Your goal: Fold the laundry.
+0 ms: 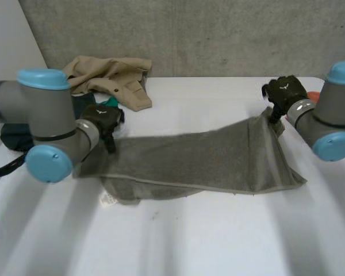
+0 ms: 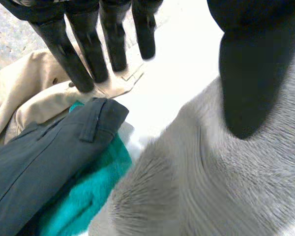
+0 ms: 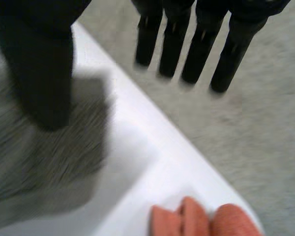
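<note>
Across the middle of the table, towel runs lengthwise from left hand to right hand, both unclenched, fingers straight.

Head camera looks down from behind — wrist cameras hover close, sharing the towel.

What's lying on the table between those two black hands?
A grey towel, spread out from the left hand at one end to the right hand at the other, as the head view shows.
</note>
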